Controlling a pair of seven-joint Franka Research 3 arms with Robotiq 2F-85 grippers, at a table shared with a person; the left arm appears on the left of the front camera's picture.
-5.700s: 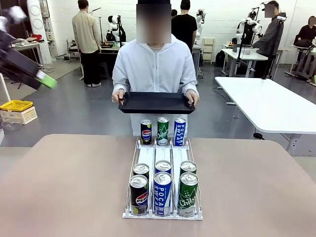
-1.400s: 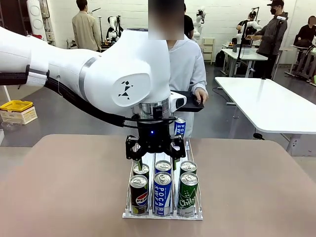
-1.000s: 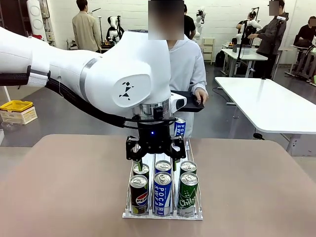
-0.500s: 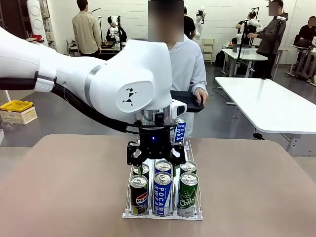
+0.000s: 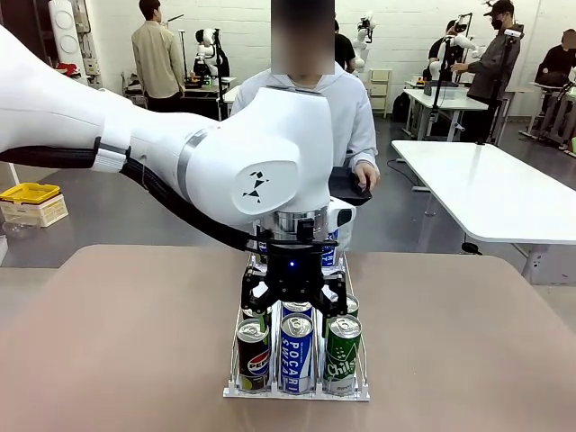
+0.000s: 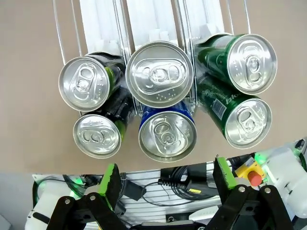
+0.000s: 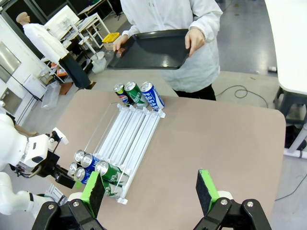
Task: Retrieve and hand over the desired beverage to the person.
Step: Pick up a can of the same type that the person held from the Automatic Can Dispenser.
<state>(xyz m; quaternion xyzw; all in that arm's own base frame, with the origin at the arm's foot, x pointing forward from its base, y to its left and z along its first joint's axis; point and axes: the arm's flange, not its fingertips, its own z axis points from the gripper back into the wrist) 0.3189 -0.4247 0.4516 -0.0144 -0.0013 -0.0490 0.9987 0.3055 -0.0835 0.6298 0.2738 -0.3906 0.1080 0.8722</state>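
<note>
So, the left end effector (image 5: 294,310) was spotted low over the near end of the white wire can rack (image 5: 229,391) on the tan counter (image 5: 108,342), jaws spread wide apart and nothing gripped between them. 3 cans were lined up at the rack's front: a black Pepsi can (image 5: 254,357), a blue Pocari Sweat can (image 5: 296,354) and a green Chilsung can (image 5: 342,355), with 3 more tucked right behind. In the left wrist view the silver top of the middle lane's second can (image 6: 156,74) was caught pretty much dead centre, and the green pads (image 6: 111,178) were seen clear of every can. Another 3 cans (image 7: 136,94) were stood at the rack's far end. The right end effector (image 7: 150,189) was held high above the counter, jaws likewise apart with nothing in them. A flat black tray (image 5: 353,187) was held in both hands by the person in the white hooded jacket (image 5: 351,108) at the counter's far side.
</note>
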